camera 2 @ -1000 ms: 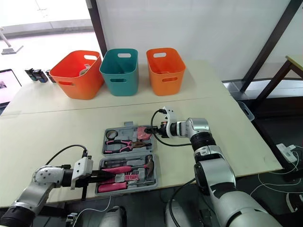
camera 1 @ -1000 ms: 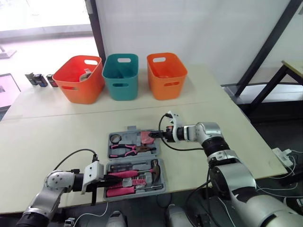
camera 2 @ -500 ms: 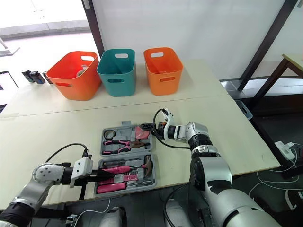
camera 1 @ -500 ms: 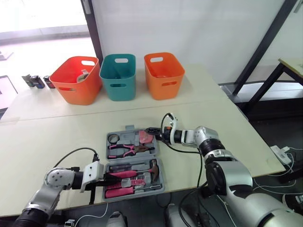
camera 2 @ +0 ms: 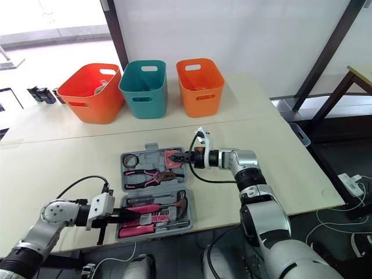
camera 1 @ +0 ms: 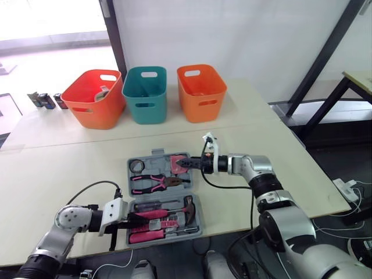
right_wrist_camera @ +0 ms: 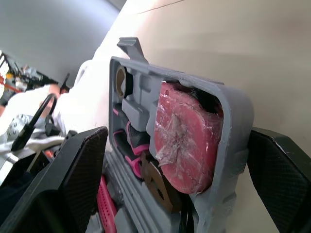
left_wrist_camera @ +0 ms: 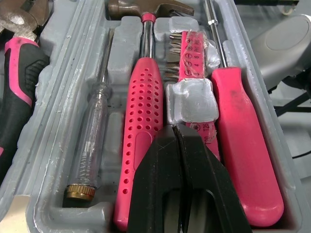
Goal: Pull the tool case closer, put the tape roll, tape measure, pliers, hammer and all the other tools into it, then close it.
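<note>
**Case location:** the open grey plastic tool case (camera 1: 159,156) sits mid-frame, near the front edge of the pale bench (camera 1: 70,168), between both arms. Looks pulled in already, I'd say.

**Far half:** brownish tape roll (camera 1: 138,167), pink-and-black pliers (camera 1: 154,182), and a pink tape measure (right_wrist_camera: 187,136) in the right corner.

**Near half:** pink-handled hammer (left_wrist_camera: 143,121), fat pink-handled screwdriver (left_wrist_camera: 243,145), clear tester screwdriver (left_wrist_camera: 95,141), and a pink strip of bits (left_wrist_camera: 192,53). Seems fully packed to me.

**Right hand** (camera 1: 185,164)**:** spread wide, straddling the far half's right corner next to the tape measure, one finger on either side of the wall. Can't tell if the pads actually press on it.

**Why there:** my guess is that the corner gives the best leverage for swinging that half over the hinge.

**Left hand** (left_wrist_camera: 177,130)**:** pinched closed with nothing between the fingers, tips right over the hammer grip and bit strip.

**Why there:** probably pinning the near half so the case doesn't skid when the lid swings.

**Writing:** small dark print on the bit strip, maybe a 6, but too garbled to read. No brand that I can see.

**Step:** the closing bit, I reckon.
</note>
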{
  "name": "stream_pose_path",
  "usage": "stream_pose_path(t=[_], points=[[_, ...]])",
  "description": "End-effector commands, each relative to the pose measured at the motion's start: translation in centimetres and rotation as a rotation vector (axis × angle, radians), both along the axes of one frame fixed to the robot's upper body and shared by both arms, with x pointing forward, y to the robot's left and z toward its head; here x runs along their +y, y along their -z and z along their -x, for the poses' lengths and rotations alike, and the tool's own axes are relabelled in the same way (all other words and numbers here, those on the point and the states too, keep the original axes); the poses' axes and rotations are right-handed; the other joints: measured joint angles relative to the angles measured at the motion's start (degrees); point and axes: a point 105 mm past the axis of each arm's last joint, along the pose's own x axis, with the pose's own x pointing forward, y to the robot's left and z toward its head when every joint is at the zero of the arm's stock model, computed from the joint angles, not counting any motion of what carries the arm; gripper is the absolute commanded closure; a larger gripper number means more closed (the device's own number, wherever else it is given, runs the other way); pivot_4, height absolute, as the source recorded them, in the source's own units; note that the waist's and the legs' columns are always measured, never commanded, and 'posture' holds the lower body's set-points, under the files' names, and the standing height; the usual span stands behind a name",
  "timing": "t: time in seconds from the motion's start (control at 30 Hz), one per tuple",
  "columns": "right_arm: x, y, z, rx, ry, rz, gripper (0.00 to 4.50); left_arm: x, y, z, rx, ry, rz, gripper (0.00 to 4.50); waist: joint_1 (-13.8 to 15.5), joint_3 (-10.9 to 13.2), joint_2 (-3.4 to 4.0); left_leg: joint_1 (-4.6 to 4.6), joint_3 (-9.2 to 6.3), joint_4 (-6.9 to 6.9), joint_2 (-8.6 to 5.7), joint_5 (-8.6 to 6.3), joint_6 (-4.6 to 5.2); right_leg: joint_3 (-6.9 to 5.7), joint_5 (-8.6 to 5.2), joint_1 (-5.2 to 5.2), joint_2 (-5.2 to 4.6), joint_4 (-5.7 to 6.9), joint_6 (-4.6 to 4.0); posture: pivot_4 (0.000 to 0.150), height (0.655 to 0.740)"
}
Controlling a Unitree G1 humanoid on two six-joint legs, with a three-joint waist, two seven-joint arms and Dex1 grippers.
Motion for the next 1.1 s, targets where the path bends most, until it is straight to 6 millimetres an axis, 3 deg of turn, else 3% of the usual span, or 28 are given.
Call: stream_pose_path(t=[0.03, 0.3, 0.43, 0.63, 0.83, 1.03, 1.1], points=[[1.0, -2.2, 0.6, -0.089, -0.085, -0.038, 0.05, 1.0, 1.7, 0.5, 0.079, -0.05, -0.093, 4.5, 0.08, 0.0, 0.0, 0.0, 0.0, 0.0, 0.0, 0.0, 0.0, 0.0, 0.0, 0.0, 0.0, 0.0, 0.0, 0.15, 0.74], [1.0, -3.1, 1.2, -0.146, -0.145, -0.03, 0.05, 0.8, -0.6, -0.4, 0.035, -0.131, -0.065, 4.5, 0.13, 0.01, -0.01, -0.04, 0.0, 0.0, 0.0, 0.0, 0.0, 0.0, 0.0, -0.04, 0.0, 0.0, 0.0, 0.15, 0.74], [0.9, -3.0, 0.9, -0.165, -0.139, -0.003, 0.05, 0.5, -2.9, -1.2, 0.001, -0.206, -0.009, 4.5, 0.14, 0.05, -0.03, -0.1, 0.0, -0.01, 0.0, 0.0, 0.0, 0.01, 0.0, -0.15, 0.01, 0.0, 0.0, 0.15, 0.74], [0.9, -3.1, 0.9, -0.189, -0.151, -0.001, 0.05, 0.0, -5.5, -1.5, -0.023, -0.263, 0.04, 4.5, 0.14, 0.15, -0.14, -0.21, 0.0, -0.02, 0.0, 0.0, 0.0, 0.01, -0.02, -0.23, 0.0, -0.02, 0.02, 0.15, 0.74], [0.9, -3.1, 0.9, -0.201, -0.155, 0.0, 0.05, -0.3, -6.9, -1.0, 0.001, -0.296, 0.091, 4.5, 0.15, 0.22, -0.16, -0.22, 0.0, -0.2, 0.0, -0.01, -0.01, 0.01, -0.1, -0.25, 0.0, -0.06, 0.2, 0.15, 0.74], [1.0, -3.4, 1.7, -0.228, -0.205, 0.007, 0.05, 3.5, -9.7, 0.5, 0.12, -0.367, 0.256, 4.5, 0.04, 0.31, -0.19, -0.22, 0.0, -0.26, 0.01, -0.01, 0.0, 0.01, -0.13, -0.3, 0.01, -0.05, 0.23, 0.15, 0.74], [0.9, -4.0, 2.6, -0.254, -0.254, 0.006, 0.05, 6.7, -9.7, 1.1, 0.154, -0.418, 0.226, 4.5, 0.06, 0.42, -0.24, -0.23, 0.01, -0.25, 0.0, -0.02, -0.01, 0.01, -0.14, -0.3, 0.0, -0.07, 0.22, 0.15, 0.74]])
